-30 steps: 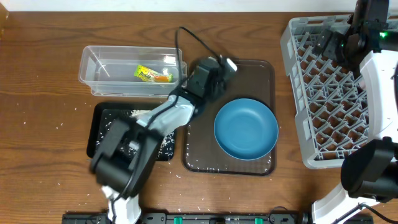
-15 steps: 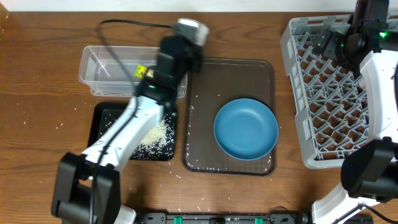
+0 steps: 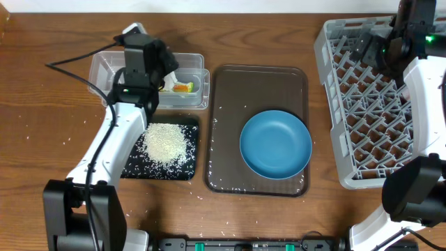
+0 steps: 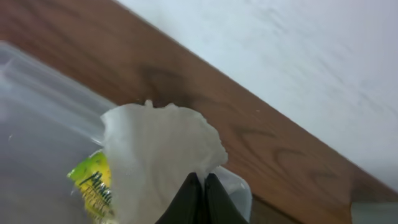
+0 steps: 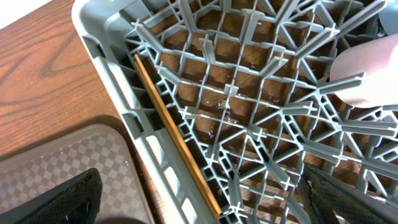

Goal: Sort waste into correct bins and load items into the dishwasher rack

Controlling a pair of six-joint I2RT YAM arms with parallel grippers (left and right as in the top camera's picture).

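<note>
The left gripper (image 4: 200,185) is pinched shut on a corner of the tissue (image 4: 157,149), which hangs loose above the tub (image 3: 97,77), with the wrapper (image 4: 92,186) lying in the tub just below it. The likeliest slip, I judge, is at the drop: the tissue is light and crumpled, so when the jaws part it may cling to a finger, or drift sideways and land across the rim or on the table (image 3: 42,125) rather than inside. In the wrist view the sheet hangs close to the tub's far corner, so a release from this height leaves little margin on that side. Going lower to be safe carries its own risk, since the tub looks light and a nudge from the gripper could shove or tip it toward the black tray (image 3: 115,150), where the rice (image 3: 166,143) is heaped. Loose grains also lie on the table and on the brown tray (image 3: 223,90), and a sweeping arm could scatter them further. The blue bowl (image 3: 275,144) sits on the brown tray, not yet loaded. The right gripper (image 5: 202,202) stands wide open, holding nothing, over the rack (image 5: 106,37), above a chopstick (image 5: 174,140) laid along the rack's wall, with the pink bowl (image 5: 367,78) nearby; a careless descent there could knock the chopstick through the grid
</note>
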